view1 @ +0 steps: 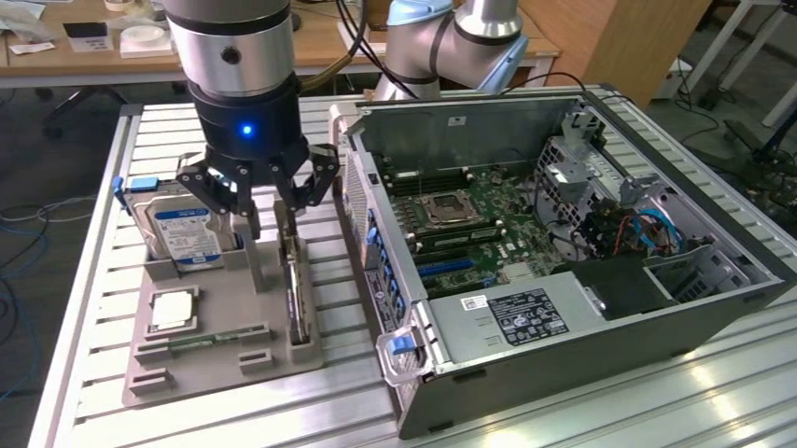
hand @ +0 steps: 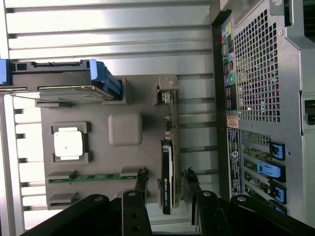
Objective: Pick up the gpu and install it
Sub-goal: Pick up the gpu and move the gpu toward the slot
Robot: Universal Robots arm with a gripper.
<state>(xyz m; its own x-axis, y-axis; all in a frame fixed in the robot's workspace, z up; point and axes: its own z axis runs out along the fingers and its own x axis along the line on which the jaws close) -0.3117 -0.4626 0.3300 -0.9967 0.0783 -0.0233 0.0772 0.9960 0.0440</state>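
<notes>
The gripper (view1: 276, 219) hangs released over the grey holder tray (view1: 212, 373) in the left half of the exterior view. Its fingers (hand: 141, 183) are spread to either side of the gpu (view1: 294, 289) with a visible gap on each side, and nothing is grasped. The gpu stands on its long edge in a slot along the tray side nearest the open computer case (view1: 498, 121), left of centre in the frame.

Hazards, as judged from this position:

- Off-centre closure. If one pad meets the card first, it may tip the card in its slot or drag the tray across the ribbed table (view1: 93, 280).
- Shallow grip. Pads bearing on the thin upper edge alone may let the card swing or slip on lifting.
- Binding. A lift that is not straight may jam the card against the slot posts.
- Neighbouring parts. The hard drive (view1: 187, 233) stands just beside the outer finger, so any sideways drift risks contact.
</notes>
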